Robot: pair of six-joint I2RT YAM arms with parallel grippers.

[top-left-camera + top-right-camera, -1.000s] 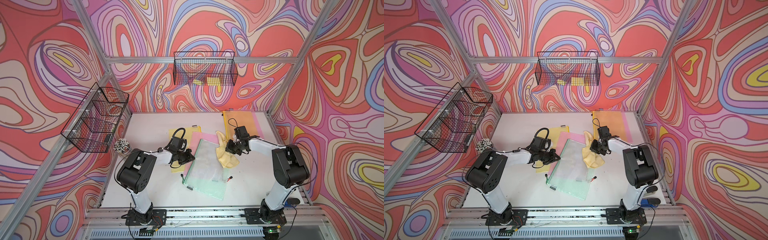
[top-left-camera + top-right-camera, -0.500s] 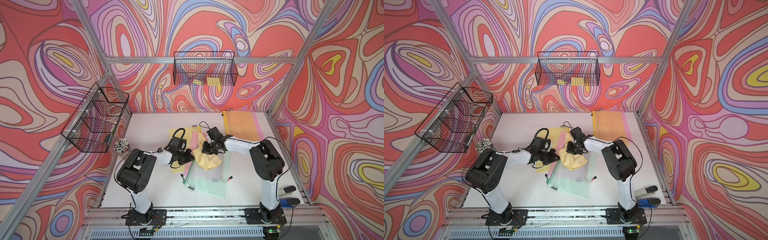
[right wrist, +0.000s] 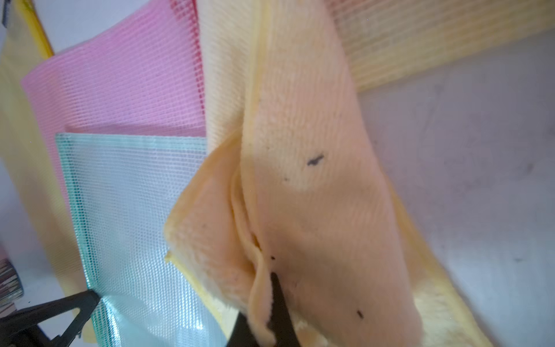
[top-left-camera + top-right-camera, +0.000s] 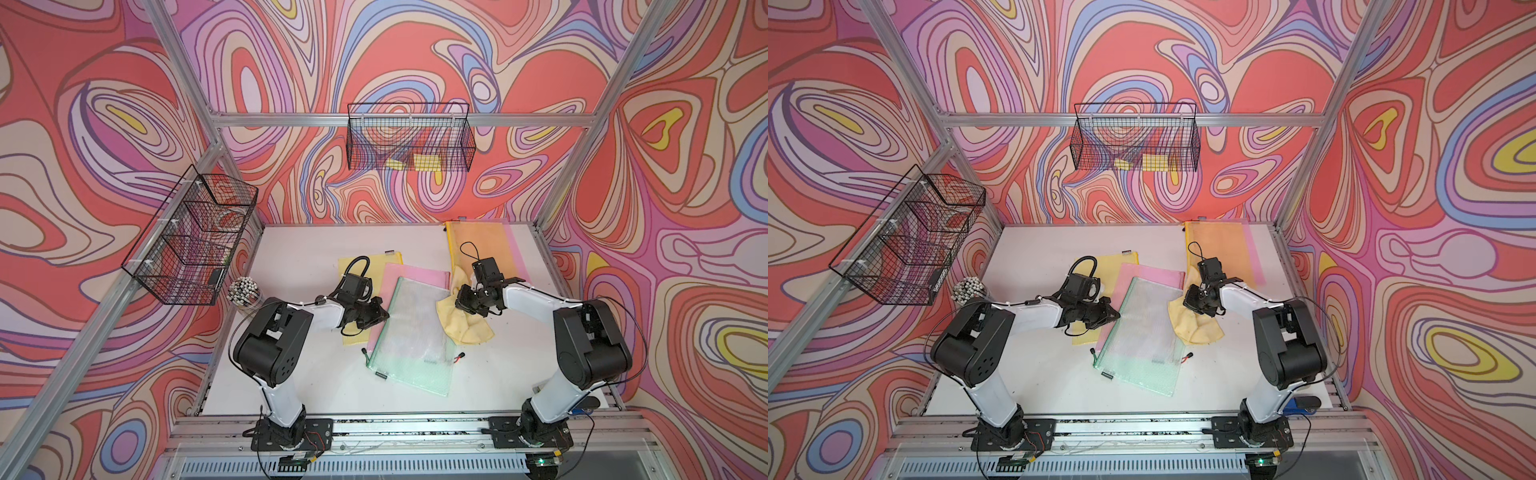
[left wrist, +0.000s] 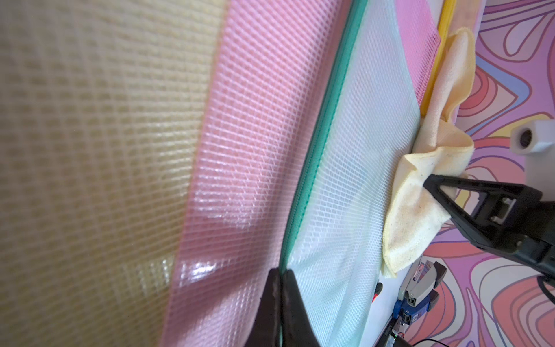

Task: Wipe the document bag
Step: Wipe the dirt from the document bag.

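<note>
Just off the document bag's (image 4: 415, 332) right long edge, the right gripper (image 4: 463, 297), clamped on the yellow cloth (image 4: 469, 328), faces the bag; the left gripper (image 4: 380, 316) pinches the opposite zipper edge.

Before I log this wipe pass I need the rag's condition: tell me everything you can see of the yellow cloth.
The yellow cloth is pale, fluffy like microfibre, with a stitched hem and a few dark specks. It is crumpled and folded, pinched in the shut right gripper. Most of it lies on the white table beside the green document bag, one corner overlapping that bag's edge.
</note>
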